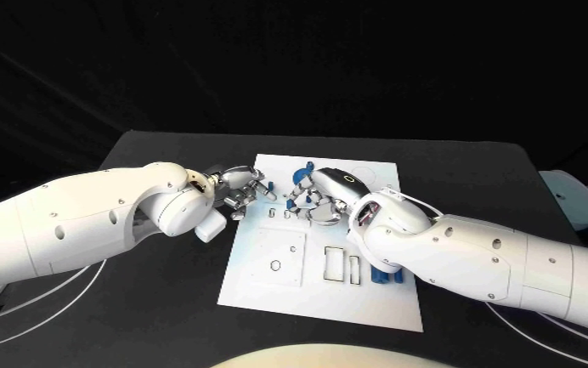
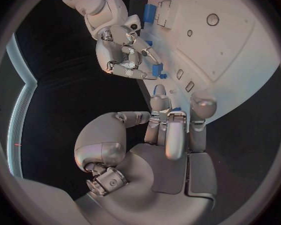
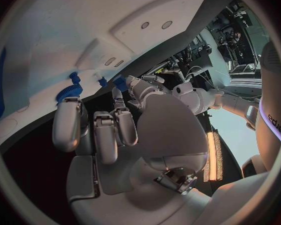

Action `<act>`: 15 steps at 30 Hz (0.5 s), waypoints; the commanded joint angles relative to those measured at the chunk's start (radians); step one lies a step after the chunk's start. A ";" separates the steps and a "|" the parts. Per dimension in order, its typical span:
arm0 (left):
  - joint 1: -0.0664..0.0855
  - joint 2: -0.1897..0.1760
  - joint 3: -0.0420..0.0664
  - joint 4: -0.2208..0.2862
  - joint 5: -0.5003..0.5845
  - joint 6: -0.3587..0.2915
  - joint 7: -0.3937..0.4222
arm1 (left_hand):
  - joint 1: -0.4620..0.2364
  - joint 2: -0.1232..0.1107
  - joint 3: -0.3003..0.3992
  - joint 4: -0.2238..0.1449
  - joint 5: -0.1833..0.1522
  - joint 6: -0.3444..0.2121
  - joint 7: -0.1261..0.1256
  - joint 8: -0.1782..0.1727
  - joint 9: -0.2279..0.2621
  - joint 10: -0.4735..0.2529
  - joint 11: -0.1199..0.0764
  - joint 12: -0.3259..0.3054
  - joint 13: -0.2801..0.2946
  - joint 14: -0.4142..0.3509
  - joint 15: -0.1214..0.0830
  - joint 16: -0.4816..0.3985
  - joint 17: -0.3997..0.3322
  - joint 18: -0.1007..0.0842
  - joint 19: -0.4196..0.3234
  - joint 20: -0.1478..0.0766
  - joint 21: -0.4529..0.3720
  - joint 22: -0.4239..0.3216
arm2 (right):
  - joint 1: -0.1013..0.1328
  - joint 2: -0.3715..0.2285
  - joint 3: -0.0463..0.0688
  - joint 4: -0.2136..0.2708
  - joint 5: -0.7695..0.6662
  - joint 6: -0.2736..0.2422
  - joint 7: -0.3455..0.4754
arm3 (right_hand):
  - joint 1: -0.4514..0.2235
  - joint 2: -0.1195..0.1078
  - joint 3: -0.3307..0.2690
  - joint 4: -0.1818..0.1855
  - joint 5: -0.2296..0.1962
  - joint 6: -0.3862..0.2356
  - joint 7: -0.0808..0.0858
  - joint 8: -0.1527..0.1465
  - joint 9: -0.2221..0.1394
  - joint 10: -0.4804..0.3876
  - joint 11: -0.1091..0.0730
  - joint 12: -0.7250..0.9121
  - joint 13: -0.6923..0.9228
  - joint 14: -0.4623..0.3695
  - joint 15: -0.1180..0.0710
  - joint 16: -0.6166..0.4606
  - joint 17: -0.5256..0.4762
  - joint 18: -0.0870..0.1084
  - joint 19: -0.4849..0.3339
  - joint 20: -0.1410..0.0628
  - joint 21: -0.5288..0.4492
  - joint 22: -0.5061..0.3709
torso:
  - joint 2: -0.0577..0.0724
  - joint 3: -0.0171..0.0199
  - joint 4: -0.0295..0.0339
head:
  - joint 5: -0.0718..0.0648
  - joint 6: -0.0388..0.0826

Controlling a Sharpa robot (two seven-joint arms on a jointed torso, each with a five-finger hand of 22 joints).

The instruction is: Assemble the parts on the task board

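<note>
Both hands are meeting over the far half of the task board (image 1: 368,300), which is lying mid-bench. The left hand (image 1: 240,191) is hovering near a small blue part (image 2: 159,90), holding nothing. The right hand (image 1: 321,196) is gripping a blue piece.

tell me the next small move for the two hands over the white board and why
Probably bring the hands a little closer together, as the right fingers already hold a blue part near the far end of the board. Both hands hover there, the left hand facing it, and the left seems to hold nothing. More blue parts lie by the board's right edge.
</note>
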 commanded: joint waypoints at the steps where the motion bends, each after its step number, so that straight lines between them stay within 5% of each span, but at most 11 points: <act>1: -0.001 0.009 0.000 0.004 0.033 0.005 0.000 | 0.003 -0.010 0.005 0.000 -0.001 -0.005 0.000 -0.005 -0.001 -0.003 0.003 0.000 0.003 0.080 0.005 -0.003 0.169 -0.014 -0.006 0.004 0.000 0.000 | -0.004 -0.007 0.000 0.019 -0.012 -0.050 0.024 | 0.000 0.001 -0.005 -0.001 -0.007 0.007 0.000 0.004 0.002 -0.001 0.000 -0.001 0.072 0.102 0.004 0.003 0.255 -0.007 0.000 0.002 0.001 0.106 | 0.001 0.0005 -0.0005 | 0.001 0.002; 7: -0.005 0.017 0.000 0.007 0.131 -0.028 0.025 | 0.004 -0.010 0.006 0.000 -0.001 -0.006 0.001 -0.005 -0.001 0.000 0.004 0.003 0.009 0.081 0.006 -0.002 0.171 -0.015 -0.005 0.004 0.001 0.003 | -0.009 -0.040 0.001 0.076 0.002 -0.135 0.069 | 0.002 0.001 -0.006 -0.002 -0.006 0.007 0.000 0.004 0.002 -0.002 -0.001 -0.002 0.071 0.102 0.004 0.004 0.257 -0.007 0.001 0.002 0.003 0.107 | 0.001 0.0000 -0.0007 | 0.003 0.003; 15: -0.007 0.019 0.000 0.008 0.205 -0.046 0.046 | 0.004 -0.010 0.007 -0.001 -0.001 -0.006 0.001 -0.005 -0.001 0.004 0.004 0.010 0.019 0.081 0.006 -0.001 0.173 -0.015 -0.005 0.004 0.002 0.004 | -0.010 -0.070 0.003 0.122 0.020 -0.186 0.096 | 0.001 0.001 -0.006 -0.002 -0.006 0.007 0.000 0.004 0.002 -0.002 -0.001 -0.002 0.072 0.103 0.004 0.004 0.257 -0.008 0.002 0.002 0.004 0.108 | 0.001 0.0010 -0.0019 | 0.002 0.002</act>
